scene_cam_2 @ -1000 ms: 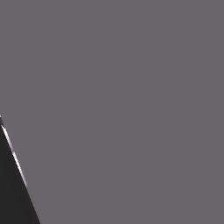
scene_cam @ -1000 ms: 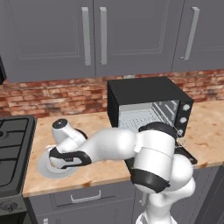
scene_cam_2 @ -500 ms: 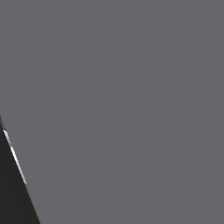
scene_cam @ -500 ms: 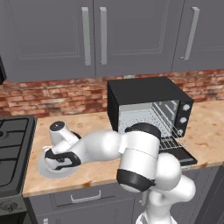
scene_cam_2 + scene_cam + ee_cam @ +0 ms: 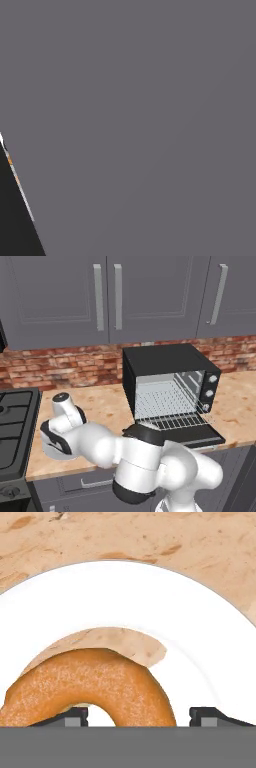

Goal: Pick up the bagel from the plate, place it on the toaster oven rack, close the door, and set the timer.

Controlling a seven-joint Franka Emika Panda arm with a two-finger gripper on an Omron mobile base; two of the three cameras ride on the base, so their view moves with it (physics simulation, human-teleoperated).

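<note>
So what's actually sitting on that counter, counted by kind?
Bagel: 1
Plate: 1
Toaster oven, door down: 1
Total: 3

Tall grey cabinet doors (image 5: 105,298) at twelve o'clock over a red brick backsplash (image 5: 65,366); speckled beige counter (image 5: 100,403) (possibly stone); black stovetop (image 5: 15,426) at nine.
</note>
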